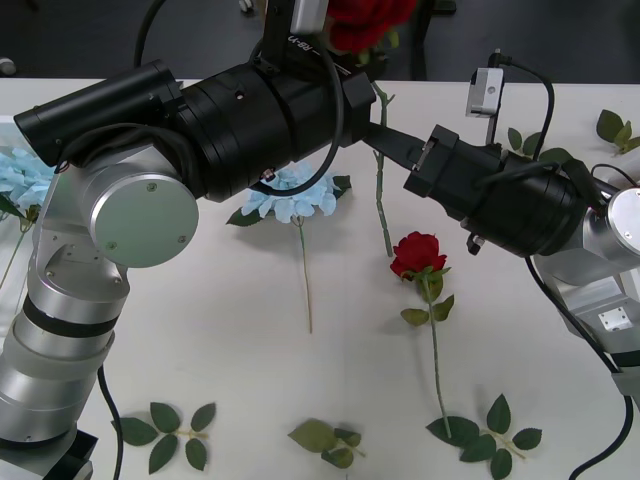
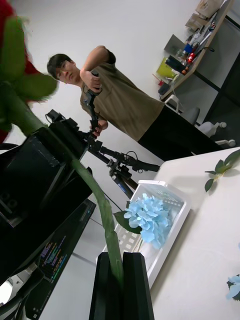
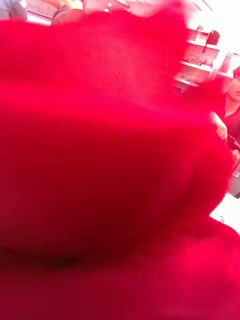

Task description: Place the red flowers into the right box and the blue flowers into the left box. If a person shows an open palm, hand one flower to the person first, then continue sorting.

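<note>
Nearest, along the table's front edge: loose leaf sprigs, not part of the sorting. Mid-table: one red rose lying flat, stem toward the robot; beyond it one blue flower, partly under the left arm; both unsorted. Above these, the two arms meet over the middle of the table. Right gripper: black fingers clenched on the green stem of a raised rose, whose bloom stands high at the far edge. Left gripper: close against that bloom, its wrist view being red petals throughout; whether its fingers are released or clenched cannot be told. Far left: the left box, already holding a blue flower, with pale blue petals at the table's left edge. Background: a person standing behind a camera tripod, hands on the equipment, no open palm offered. Step in hand, as judged: the raised rose is mid-carry or passing between arms, bound for the right box. Next move calls for swinging it rightward and releasing over that tray. Hard to make out: the right box itself; the stem's lower end.
</note>
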Motion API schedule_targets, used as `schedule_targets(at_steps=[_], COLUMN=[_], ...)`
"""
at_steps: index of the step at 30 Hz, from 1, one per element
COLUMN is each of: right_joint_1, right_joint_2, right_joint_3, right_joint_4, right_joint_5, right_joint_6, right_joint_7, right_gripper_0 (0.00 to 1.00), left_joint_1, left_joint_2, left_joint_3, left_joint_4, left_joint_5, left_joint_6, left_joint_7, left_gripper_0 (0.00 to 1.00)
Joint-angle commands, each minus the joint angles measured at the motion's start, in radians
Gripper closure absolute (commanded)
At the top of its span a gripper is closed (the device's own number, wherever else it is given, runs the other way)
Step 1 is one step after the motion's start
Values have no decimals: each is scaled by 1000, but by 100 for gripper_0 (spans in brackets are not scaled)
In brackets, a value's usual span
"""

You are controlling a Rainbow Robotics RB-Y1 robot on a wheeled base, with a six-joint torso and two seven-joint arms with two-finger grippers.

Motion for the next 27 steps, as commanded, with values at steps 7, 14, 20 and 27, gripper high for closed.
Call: schedule_targets(at_steps=[7,14,20,27], right_joint_1=[-22,26,101,188], right_joint_2=[21,-80,-165,-263], right_joint_3=[-3,-131,-343,-552], right_joint_4=[-12,-12,-12,-14], right_joint_5=[2,25,118,315], right_joint_6=[-12,26,164,267], right_joint_7=[23,18,-51,-160], right_gripper_0=[100,100,100,100], left_joint_1=[-44,-35,-33,-32], left_joint_2=[15,15,15,15], left_joint_3=[-25,-28,-27,-27], left_joint_4=[-22,-22,-22,-22], left_joint_5=[23,35,37,38], left_joint_6=[-18,-18,-18,-18], left_joint_7=[4,4,4,3], left_gripper_0=[0,0,0,0])
